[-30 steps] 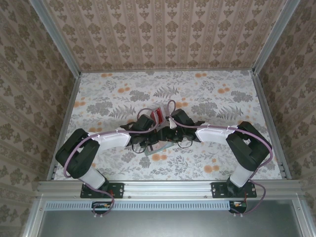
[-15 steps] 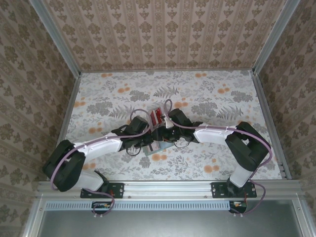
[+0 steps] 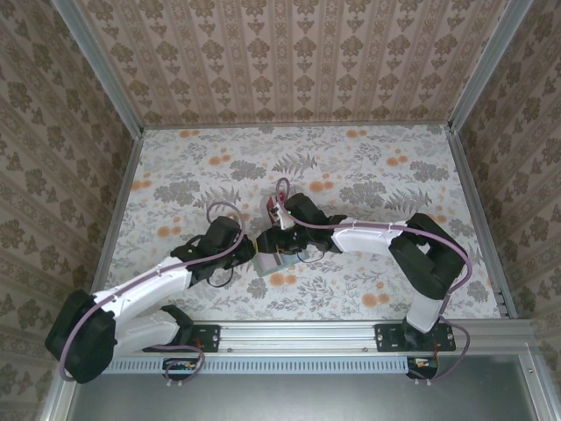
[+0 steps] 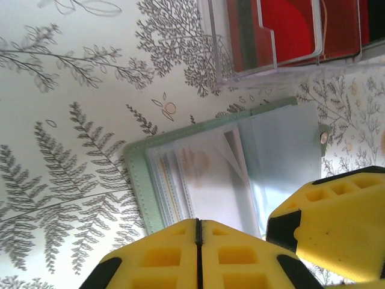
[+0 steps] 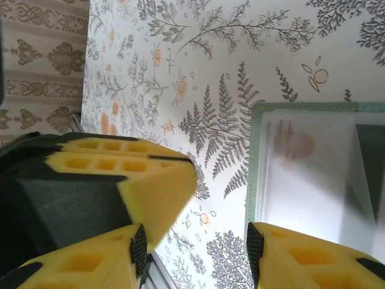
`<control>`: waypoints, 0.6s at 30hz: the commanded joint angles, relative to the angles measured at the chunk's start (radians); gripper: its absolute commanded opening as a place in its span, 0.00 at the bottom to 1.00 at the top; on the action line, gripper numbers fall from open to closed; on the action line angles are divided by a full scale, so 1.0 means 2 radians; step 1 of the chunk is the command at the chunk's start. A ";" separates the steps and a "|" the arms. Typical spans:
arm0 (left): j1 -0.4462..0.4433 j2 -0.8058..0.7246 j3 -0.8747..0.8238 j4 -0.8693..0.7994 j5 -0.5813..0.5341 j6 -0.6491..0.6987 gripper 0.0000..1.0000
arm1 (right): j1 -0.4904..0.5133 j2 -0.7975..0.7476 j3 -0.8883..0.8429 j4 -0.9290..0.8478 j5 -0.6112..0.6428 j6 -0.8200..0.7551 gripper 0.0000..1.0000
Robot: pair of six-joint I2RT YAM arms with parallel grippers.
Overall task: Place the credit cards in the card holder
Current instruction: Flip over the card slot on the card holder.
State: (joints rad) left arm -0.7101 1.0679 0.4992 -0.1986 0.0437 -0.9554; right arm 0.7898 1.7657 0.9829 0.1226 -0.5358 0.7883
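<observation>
From above, the card holder [image 3: 273, 261] lies open near the middle of the worktop [image 3: 394, 175], its long axis running left to right. The credit cards [image 3: 273, 209] stand just beyond its far edge. The left fingers [image 3: 251, 249] sit at the holder's left end. The right fingers [image 3: 280, 237] hang over the same end, close by the left ones.

At the left wrist, the left fingers [image 4: 174, 256] are together with nothing visible between them, their tips at the edge of the card holder [image 4: 204, 174]. Whether they press on it I cannot tell. The credit cards [image 4: 289, 27] stand in a clear plastic stand [image 4: 240, 75] just past the holder.

At the right wrist, the right fingers [image 5: 313, 265] are apart and empty. The green corner of the card holder [image 5: 313, 174] lies ahead of them.
</observation>
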 commanded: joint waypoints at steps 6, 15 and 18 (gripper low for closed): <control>0.041 -0.011 -0.006 -0.016 0.004 0.009 0.16 | -0.028 -0.024 0.054 -0.149 0.096 -0.092 0.50; 0.094 0.031 0.043 -0.018 0.048 0.053 0.20 | -0.065 0.042 0.166 -0.227 0.135 -0.161 0.50; 0.103 0.051 0.059 -0.017 0.055 0.064 0.22 | -0.068 0.047 0.198 -0.255 0.160 -0.177 0.50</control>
State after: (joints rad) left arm -0.5213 1.1450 0.5671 -0.2176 0.1196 -0.8845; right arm 0.6521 1.8420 1.3201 -0.2783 -0.2893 0.5026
